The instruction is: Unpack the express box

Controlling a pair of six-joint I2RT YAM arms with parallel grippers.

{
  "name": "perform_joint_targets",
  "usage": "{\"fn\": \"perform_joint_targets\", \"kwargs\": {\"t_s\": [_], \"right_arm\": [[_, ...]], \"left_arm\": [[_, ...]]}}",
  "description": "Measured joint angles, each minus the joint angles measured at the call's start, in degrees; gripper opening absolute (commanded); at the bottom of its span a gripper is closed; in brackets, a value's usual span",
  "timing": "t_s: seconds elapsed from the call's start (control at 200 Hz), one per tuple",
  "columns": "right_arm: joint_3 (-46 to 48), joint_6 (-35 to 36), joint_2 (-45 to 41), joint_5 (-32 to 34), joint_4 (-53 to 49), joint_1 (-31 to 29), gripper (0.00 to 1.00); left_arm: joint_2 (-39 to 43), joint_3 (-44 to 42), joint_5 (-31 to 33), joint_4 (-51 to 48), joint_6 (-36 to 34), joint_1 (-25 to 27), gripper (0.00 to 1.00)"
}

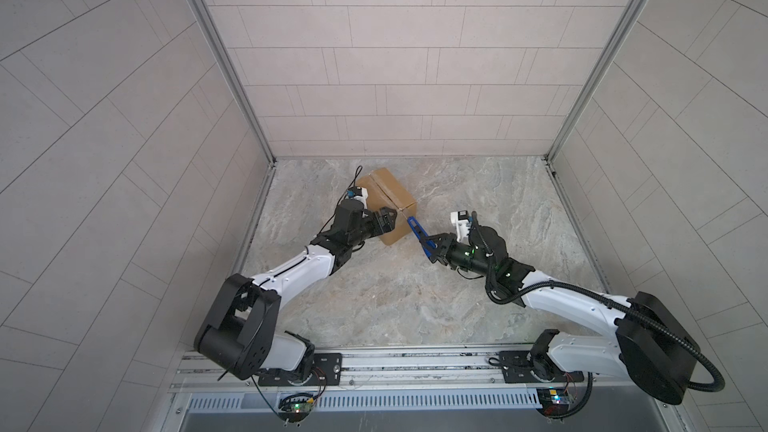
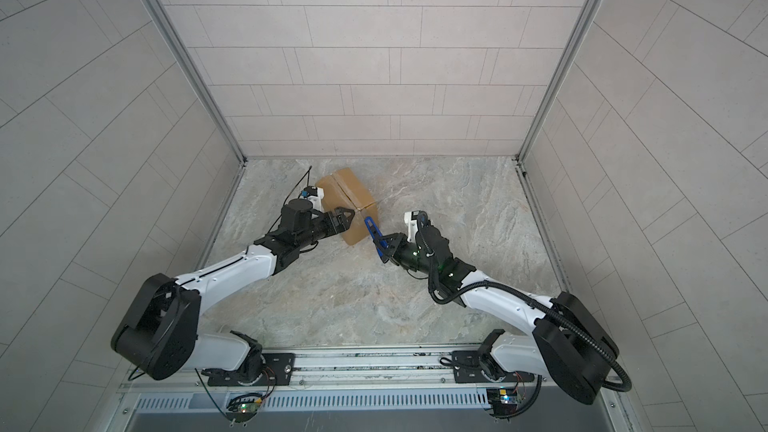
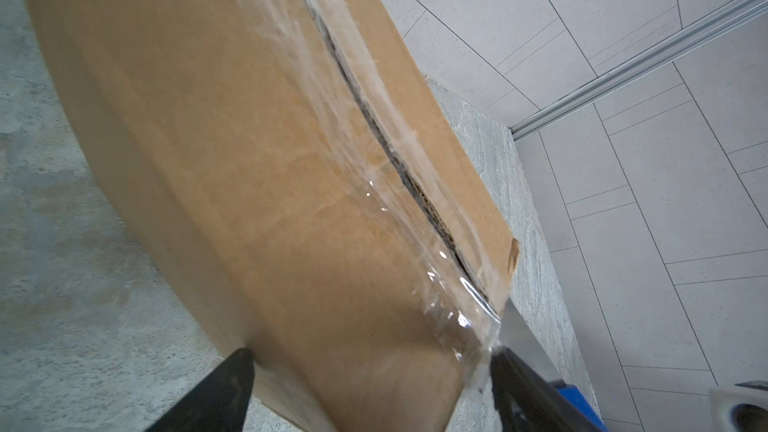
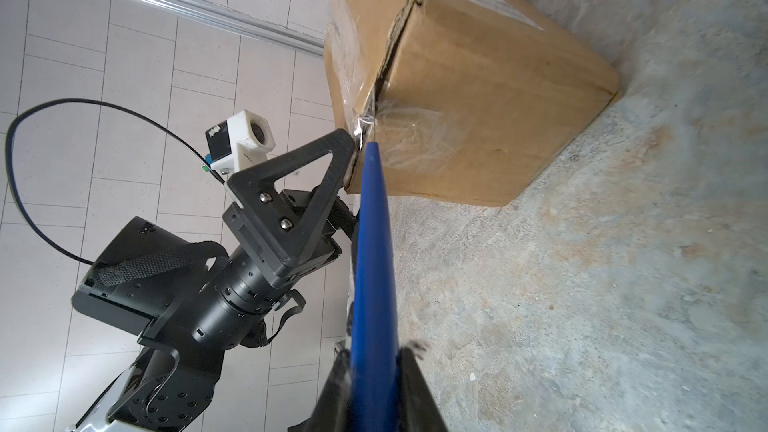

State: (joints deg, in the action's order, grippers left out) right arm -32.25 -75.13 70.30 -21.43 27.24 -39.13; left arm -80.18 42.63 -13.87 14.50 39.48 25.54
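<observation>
Right pincer (image 1: 429, 243), right of centre in a top view, pinches the blue utility knife (image 1: 417, 229), its tip at the taped seam end of the express box (image 1: 386, 189). Left pincer (image 1: 390, 222), spread wide, clasps that near box end. The box sits on the worktop (image 1: 415, 305), upper left of centre.

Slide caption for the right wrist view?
Right gripper holds a blue utility knife, tip at the taped corner seam of the express box.
</observation>
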Motion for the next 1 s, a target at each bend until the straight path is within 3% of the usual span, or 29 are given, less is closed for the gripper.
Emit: {"fn": "perform_joint_targets", "kwargs": {"t_s": [0.385, 0.491, 0.746, 1.001], "right_arm": [[-0.44, 3.58, -0.28, -0.22, -1.77, -0.26, 0.00], [-0.44, 3.85, -0.28, -0.22, -1.79, -0.26, 0.00], [-0.66, 2.38, -0.31, -0.70, -1.18, -0.26, 0.00], [-0.76, 0.48, -0.81, -1.18, -0.96, -0.35, 0.00]], "left_arm": [[3.54, 1.40, 1.92, -2.43, -0.76, -2.05, 0.97], [3.08, 2.16, 2.45, -2.75, -1.11, -2.73, 0.90], [-0.39, 4.02, 3.23, -2.78, -1.92, -3.41, 0.91], [-0.76, 4.02, 3.85, -2.78, -2.01, -3.41, 0.84]]}}
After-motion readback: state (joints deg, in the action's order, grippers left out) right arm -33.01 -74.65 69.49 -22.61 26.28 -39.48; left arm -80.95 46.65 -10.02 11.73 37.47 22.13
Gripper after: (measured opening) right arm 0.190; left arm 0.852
